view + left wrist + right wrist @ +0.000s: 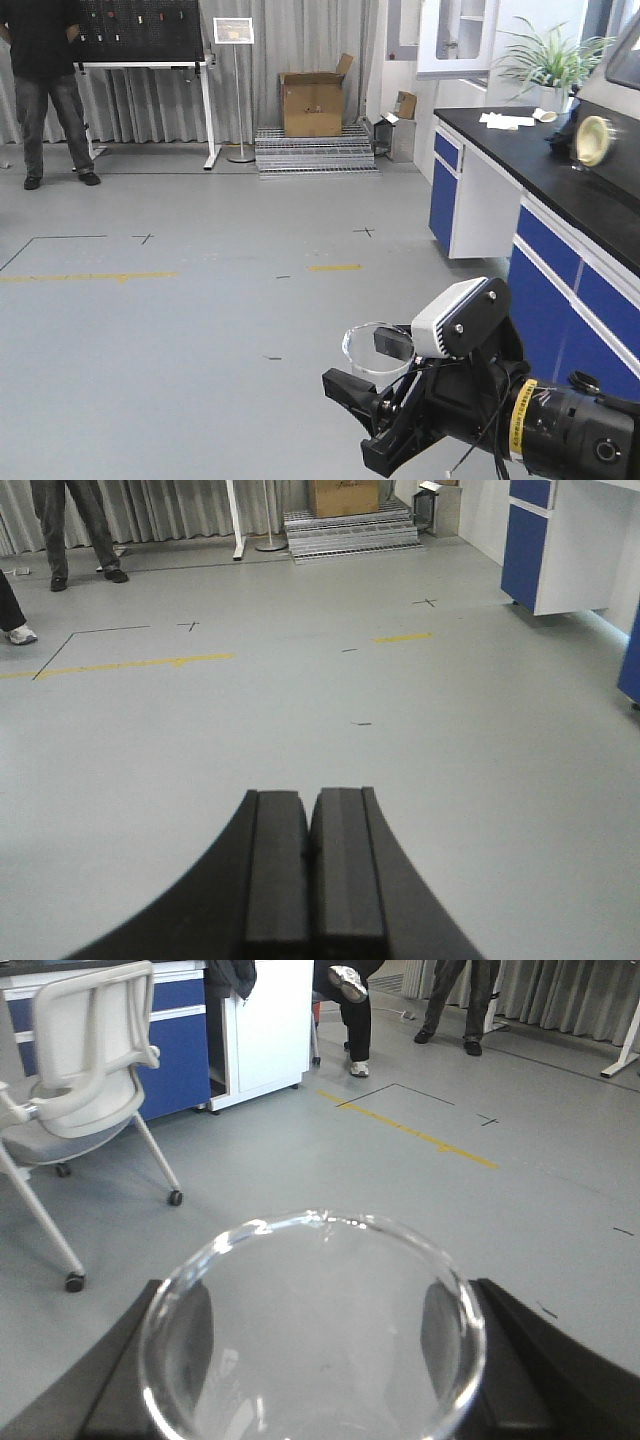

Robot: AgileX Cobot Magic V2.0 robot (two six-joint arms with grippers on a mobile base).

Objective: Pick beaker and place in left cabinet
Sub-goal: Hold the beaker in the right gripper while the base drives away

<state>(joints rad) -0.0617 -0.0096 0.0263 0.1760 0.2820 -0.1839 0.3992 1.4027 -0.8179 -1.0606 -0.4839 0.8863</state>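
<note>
The clear glass beaker [372,352] sits between the two black fingers of my right gripper [370,367], held over the grey floor at the lower right of the front view. In the right wrist view its round flared rim fills the lower frame, and the beaker [312,1340] has a dark pad pressed on each side, so my right gripper [315,1310] is shut on it. My left gripper [310,800] is shut with its pads together and nothing between them, pointing over bare floor. The left cabinet is in view above the bench at the back right.
A black-topped lab bench [560,170] with blue cabinet fronts [575,290] runs along the right. A person [45,80] stands far left by a board stand, a cardboard box [312,100] at the back. A white wheeled chair [80,1070] stands left of the right wrist.
</note>
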